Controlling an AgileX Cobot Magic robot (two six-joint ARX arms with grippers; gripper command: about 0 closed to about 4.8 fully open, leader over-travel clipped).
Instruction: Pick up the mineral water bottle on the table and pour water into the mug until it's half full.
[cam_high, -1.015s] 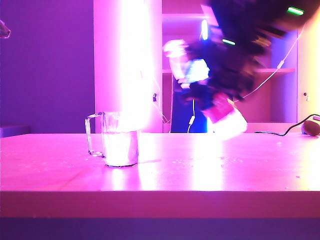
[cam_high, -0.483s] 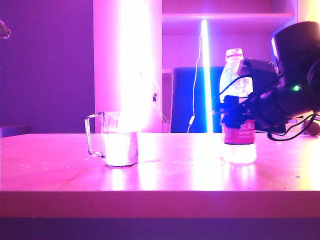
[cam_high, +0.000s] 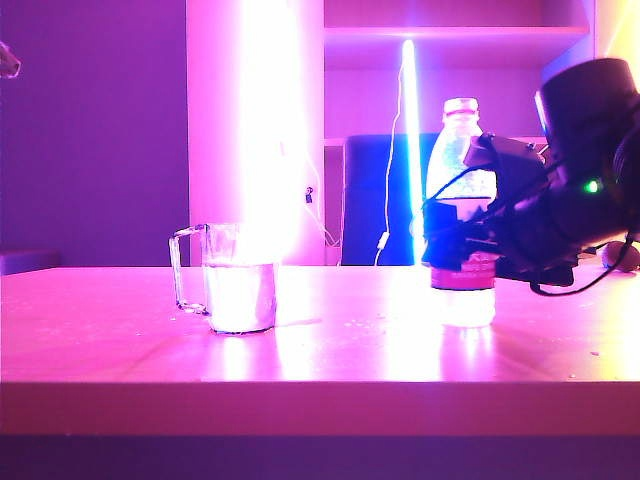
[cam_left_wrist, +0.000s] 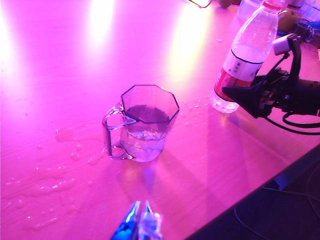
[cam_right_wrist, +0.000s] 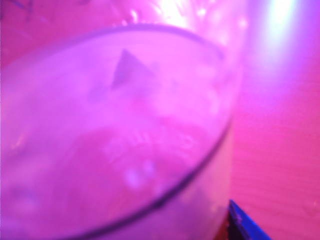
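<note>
1. The left claw (cam_left_wrist: 140, 222) hangs nearest, on the near side of the mug (cam_left_wrist: 145, 122) and well apart from it. Its tips are pinched together on nothing.
2. The mug stands upright on the counter (cam_left_wrist: 60, 75), handle towards the left arm's side. It is clear glass with a faceted rim.
3. The water (cam_left_wrist: 144, 145) in it is colourless and reaches roughly halfway up, so I judge the pour done.
4. Spilled drops (cam_left_wrist: 65, 135) lie on the counter just beside the mug's handle side, with more scattered between the mug and the bottle (cam_left_wrist: 247, 50).
5. The bottle stands upright beyond the mug, on the right arm's side and well apart from it. It is clear plastic with a red-and-white label and has no cap.
6. The right claw (cam_left_wrist: 234, 92) sits around the bottle at its label. Whether it grips or has let go, I cannot tell.
7. The step looks like letting the bottle go. Spread the claw fully, then back straight away from the mug without brushing the bottle, since a wet counter lets it slide or tip.
</note>
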